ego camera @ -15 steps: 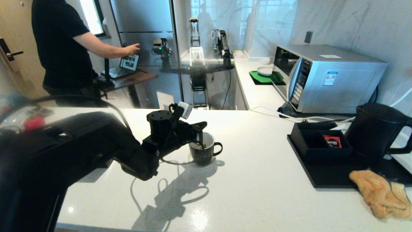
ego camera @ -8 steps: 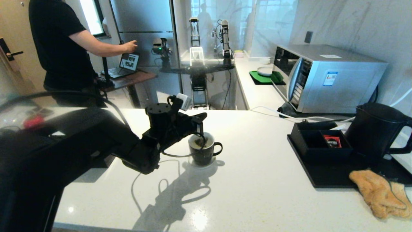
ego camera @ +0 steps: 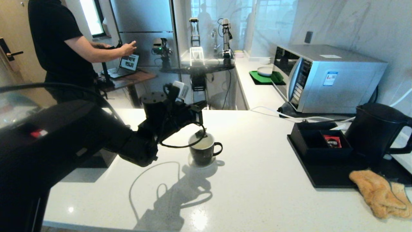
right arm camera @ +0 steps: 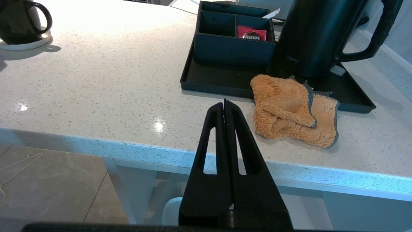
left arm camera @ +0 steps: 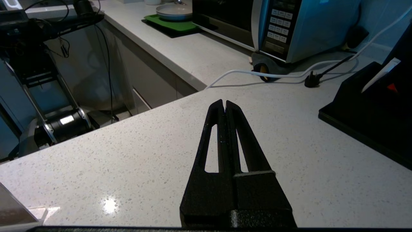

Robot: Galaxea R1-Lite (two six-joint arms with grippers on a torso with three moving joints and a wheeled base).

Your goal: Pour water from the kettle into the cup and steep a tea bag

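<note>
The cup [ego camera: 204, 151], a small black mug with a white inside, stands on a white coaster mid-counter and shows at the far edge of the right wrist view [right arm camera: 19, 22]. My left gripper [ego camera: 201, 124] hovers just above its rim, shut, and a small dark tea bag [ego camera: 201, 132] dangles from its tips over the mug's mouth. In the left wrist view the left gripper [left arm camera: 224, 102] has its jaws pressed together, and the bag is hidden beneath them. The black kettle [ego camera: 375, 132] [right arm camera: 309, 35] stands on the tray at the right. My right gripper [right arm camera: 224, 103] is shut and empty, low before the counter's front edge.
A black tray [ego camera: 325, 175] holds a black compartment box [ego camera: 317, 141] with a red sachet [ego camera: 332, 141]. An orange cloth [ego camera: 379, 193] lies over the tray's front edge. A microwave [ego camera: 325, 80] and a white cable [ego camera: 273, 112] are behind. A person [ego camera: 61, 48] stands far left.
My left gripper has risen higher above the cup's rim, lifting the tea bag out of the cup. The right side has not changed.
</note>
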